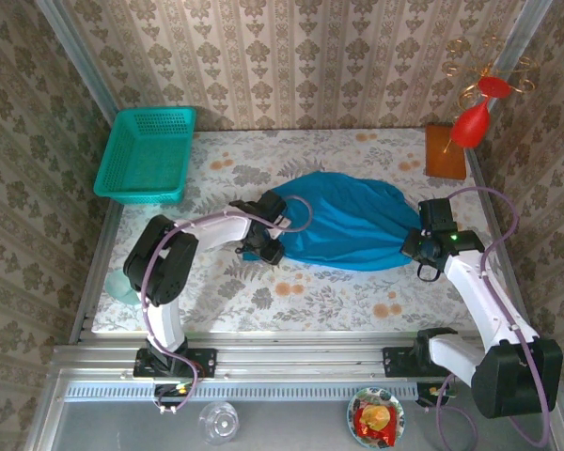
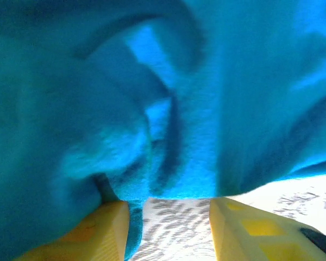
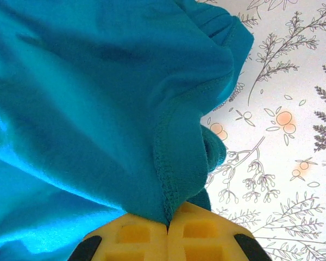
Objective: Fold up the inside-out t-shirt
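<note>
A: Where does the bright blue soft cloth t-shirt (image 1: pixel 343 224) lie?

B: It lies in a crumpled heap on the table with the flowered cover (image 1: pixel 310 296), a little to the right of the middle. It reaches from one arm to the other.

A: What about the left claw (image 1: pixel 266 246)?

B: It is at the left end of the shirt, low over the table. In the left wrist view its yellow fingers (image 2: pixel 244 234) stand partly apart. The flowered cover shows in the gap, and the blue cloth hangs just in front, with one fold touching the inner side of the left finger. I see no cloth pinched between them.

A: And the right claw (image 3: pixel 167 225)?

B: It is closed fully on the cloth at the right end of the shirt. A stitched hem runs down into the line where its two fingers meet.

A: Is something else on the table?

B: A teal plastic mesh basket (image 1: pixel 148 155) stands at the far left corner, well apart from the shirt.
</note>
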